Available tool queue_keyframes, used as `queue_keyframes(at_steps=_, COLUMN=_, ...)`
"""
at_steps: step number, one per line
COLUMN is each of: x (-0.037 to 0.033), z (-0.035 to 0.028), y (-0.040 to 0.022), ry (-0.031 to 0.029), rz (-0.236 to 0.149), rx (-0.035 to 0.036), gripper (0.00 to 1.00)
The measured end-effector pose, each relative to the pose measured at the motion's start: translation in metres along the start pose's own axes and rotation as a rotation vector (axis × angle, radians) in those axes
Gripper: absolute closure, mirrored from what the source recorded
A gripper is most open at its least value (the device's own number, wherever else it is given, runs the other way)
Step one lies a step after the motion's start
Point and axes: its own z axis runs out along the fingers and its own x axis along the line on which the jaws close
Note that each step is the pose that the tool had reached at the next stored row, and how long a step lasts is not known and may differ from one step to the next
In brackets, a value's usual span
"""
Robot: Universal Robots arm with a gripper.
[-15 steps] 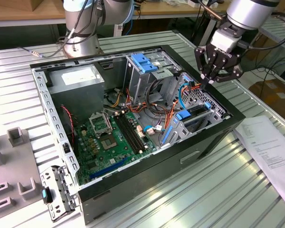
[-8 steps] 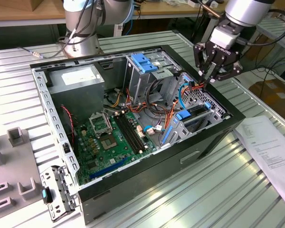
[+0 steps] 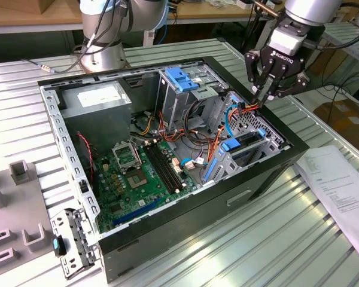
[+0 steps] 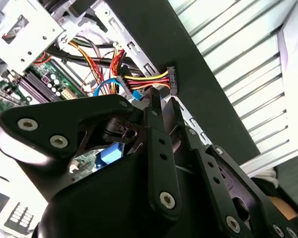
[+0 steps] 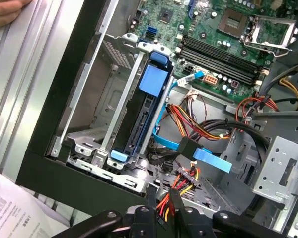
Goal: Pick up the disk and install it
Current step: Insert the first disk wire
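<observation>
Fingers part open just above power cable point(image 4: 144, 79), tool point(image 3: 263, 98) above case point(image 3: 167, 230) on ribbed table point(image 3: 275, 239).

Black computer case point(image 3: 227, 200), open. Inside the case: green motherboard point(image 3: 143, 173), grey power supply point(image 3: 99, 98), blue-tabbed drive cage point(image 3: 182, 89). Beside the case: printed paper sheet point(image 3: 341, 185), perforated bracket point(image 3: 72, 239).

Disk point(image 5: 141, 119) blue-framed; motherboard point(image 5: 213, 29) green; case point(image 5: 74, 191) black; wire bundle point(image 4: 146, 79) red, yellow, black; end effector point(image 5: 162, 196) black.
</observation>
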Motion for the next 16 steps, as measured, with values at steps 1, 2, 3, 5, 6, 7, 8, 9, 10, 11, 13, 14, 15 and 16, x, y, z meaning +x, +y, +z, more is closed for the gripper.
queue_keyframes(at_steps=1, x=0.0001, z=0.0009, y=-0.0003, ry=-0.0003, rz=-0.019, rx=0.0005, gripper=0.75)
queue_keyframes(at_steps=2, x=0.0002, z=0.0013, y=-0.0005, ry=0.0012, rz=-0.032, rx=0.0002, gripper=0.75)
queue_keyframes(at_steps=3, x=0.0003, z=0.0020, y=-0.0010, ry=0.0059, rz=-0.046, rx=-0.0015, gripper=0.75)
queue_keyframes(at_steps=5, x=0.0007, z=0.0029, y=-0.0018, ry=0.0125, rz=-0.058, rx=-0.0040, gripper=0.75)
queue_keyframes(at_steps=6, x=0.0011, z=0.0034, y=-0.0028, ry=0.0193, rz=-0.067, rx=-0.0066, gripper=0.75)
queue_keyframes(at_steps=7, x=0.0013, z=0.0035, y=-0.0044, ry=0.0273, rz=-0.068, rx=-0.0101, gripper=0.75)
queue_keyframes(at_steps=8, x=0.0013, z=0.0035, y=-0.0056, ry=0.0325, rz=-0.068, rx=-0.0126, gripper=0.75)
queue_keyframes(at_steps=9, x=0.0009, z=0.0035, y=-0.0085, ry=0.0348, rz=-0.068, rx=-0.0136, gripper=0.75)
queue_keyframes(at_steps=10, x=-0.0001, z=0.0036, y=-0.0110, ry=0.0355, rz=-0.069, rx=-0.0139, gripper=0.75)
queue_keyframes(at_steps=11, x=-0.0008, z=0.0035, y=-0.0123, ry=0.0356, rz=-0.070, rx=-0.0139, gripper=0.75)
queue_keyframes(at_steps=13, x=-0.0014, z=0.0036, y=-0.0134, ry=0.0355, rz=-0.083, rx=-0.0133, gripper=0.75)
queue_keyframes(at_steps=14, x=-0.0014, z=0.0037, y=-0.0135, ry=0.0355, rz=-0.108, rx=-0.0122, gripper=0.75)
queue_keyframes(at_steps=15, x=-0.0014, z=0.0039, y=-0.0137, ry=0.0353, rz=-0.127, rx=-0.0113, gripper=0.75)
queue_keyframes(at_steps=16, x=-0.0014, z=0.0040, y=-0.0137, ry=0.0353, rz=-0.142, rx=-0.0106, gripper=0.75)
